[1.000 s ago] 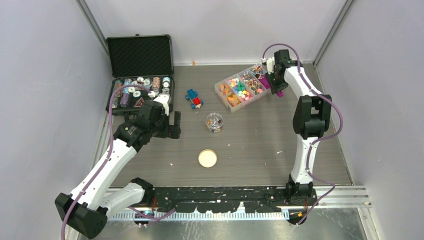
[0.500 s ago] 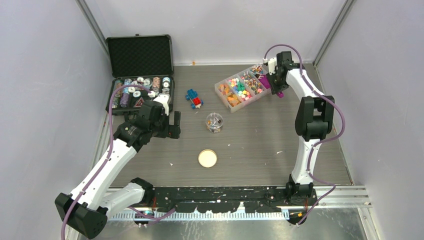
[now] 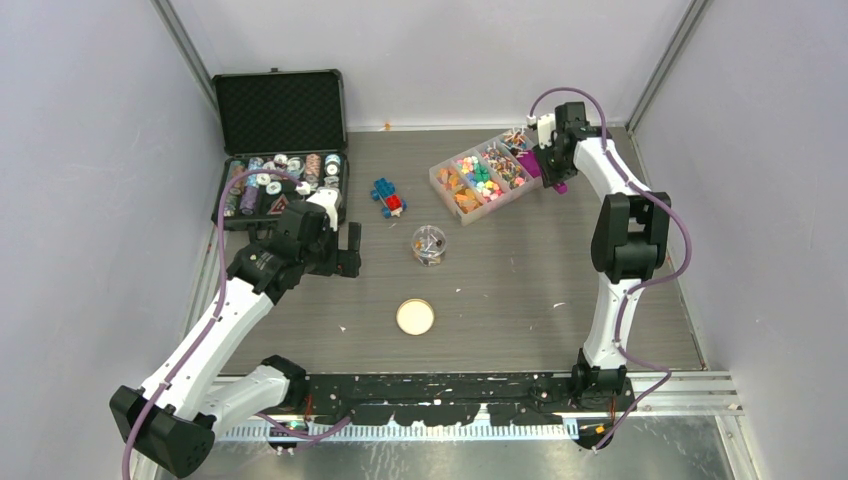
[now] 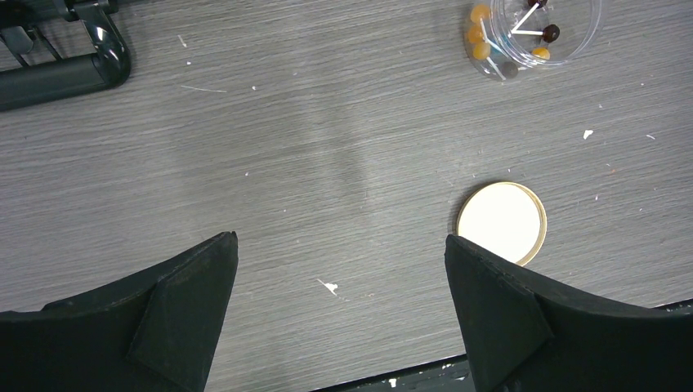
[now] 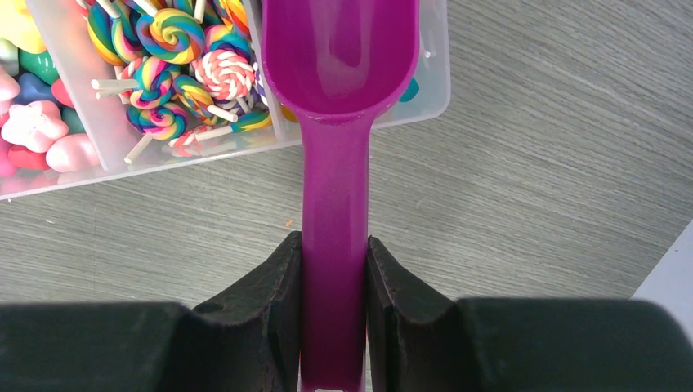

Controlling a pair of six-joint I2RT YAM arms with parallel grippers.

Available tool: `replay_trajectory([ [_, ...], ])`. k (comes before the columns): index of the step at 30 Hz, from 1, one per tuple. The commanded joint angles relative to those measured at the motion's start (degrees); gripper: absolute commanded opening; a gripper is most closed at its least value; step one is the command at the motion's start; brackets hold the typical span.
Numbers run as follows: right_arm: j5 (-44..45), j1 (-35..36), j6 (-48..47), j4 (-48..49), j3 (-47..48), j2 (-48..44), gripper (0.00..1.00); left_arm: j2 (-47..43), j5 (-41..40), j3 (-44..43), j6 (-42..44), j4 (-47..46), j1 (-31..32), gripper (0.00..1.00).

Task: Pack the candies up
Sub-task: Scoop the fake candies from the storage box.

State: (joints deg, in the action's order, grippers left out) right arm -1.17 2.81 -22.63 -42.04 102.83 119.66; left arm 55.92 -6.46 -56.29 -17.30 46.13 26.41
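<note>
Right gripper (image 5: 333, 265) clamping purple scoop (image 5: 339, 49) by handle, jaws pressing both sides. Scoop bowl hanging over end compartment of clear tray (image 5: 435, 82), looking empty. Candies (image 5: 176, 41) lying in tray compartments at far right of table, swirl lollipops in cell just beside bowl. Judging best approach: tipping bowl nose-down, digging under heap, lifting out level, keeping clear of divider wall. Left gripper (image 4: 339, 282) hovering wide open, gripping nothing, near cork lid (image 4: 501, 222) and jar (image 4: 535, 28).
</note>
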Motion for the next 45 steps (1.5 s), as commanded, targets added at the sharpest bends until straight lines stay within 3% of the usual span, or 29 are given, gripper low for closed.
replay_trajectory([
  [1, -4.0, 0.3, -0.8, 3.3, -0.5, -1.7, 0.00, -0.2, -0.4, -0.5, 1.0, -1.2, 0.2, 0.99],
  [31, -8.8, -2.0, -0.2, 13.1, -11.6, -6.9, 0.00, -0.6, -0.8, -0.4, 0.9, -1.1, 0.3, 1.00],
  [45, -9.8, -2.0, 0.5, 14.2, -11.4, -5.1, 0.01, -0.4, -1.3, -0.3, 0.9, -1.1, 0.3, 1.00],
])
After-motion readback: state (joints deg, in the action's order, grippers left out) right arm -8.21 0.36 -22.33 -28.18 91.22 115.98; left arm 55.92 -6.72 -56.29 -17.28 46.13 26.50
